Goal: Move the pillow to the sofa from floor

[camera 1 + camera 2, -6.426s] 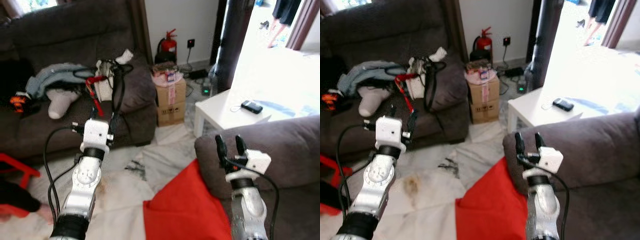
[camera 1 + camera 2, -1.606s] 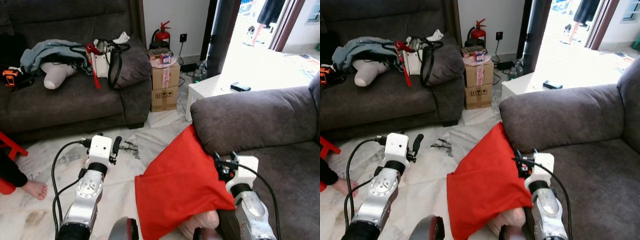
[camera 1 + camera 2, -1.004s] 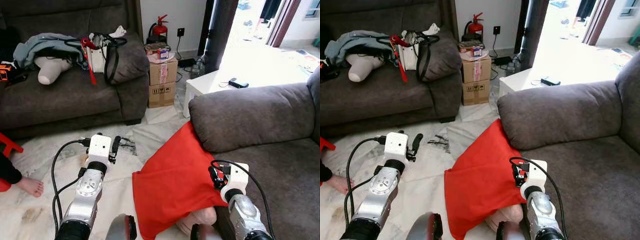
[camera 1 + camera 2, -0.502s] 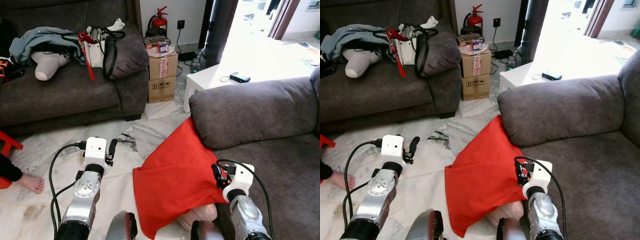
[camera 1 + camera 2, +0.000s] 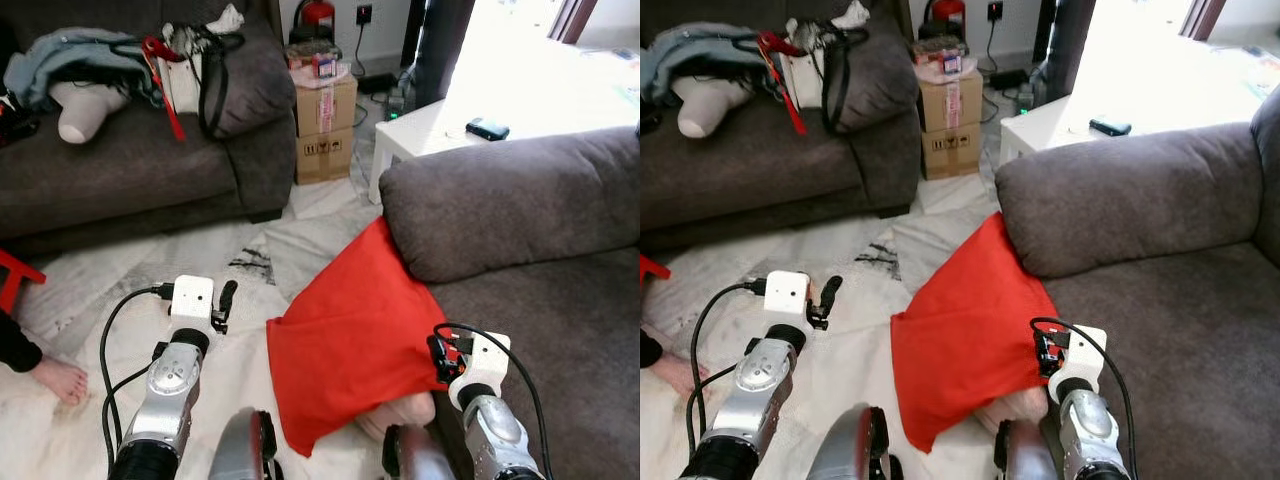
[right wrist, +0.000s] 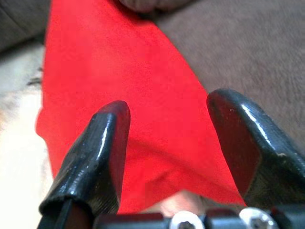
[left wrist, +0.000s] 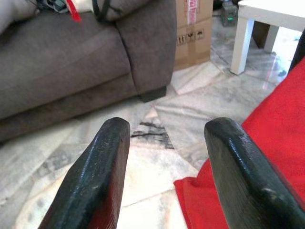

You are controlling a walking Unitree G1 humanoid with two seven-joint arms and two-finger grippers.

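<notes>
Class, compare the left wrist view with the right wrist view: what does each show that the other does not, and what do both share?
Left wrist view alone: the dark sofa across the room, a cardboard box and a white table, seen past the open left gripper.

Right wrist view alone: the near sofa's seat, seen past the open right gripper close over the pillow.

Both: marble floor, the red pillow, and open black fingers.

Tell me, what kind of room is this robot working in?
Most likely a home living room: two grey sofas, a white side table, and a red pillow on the marble floor.
</notes>
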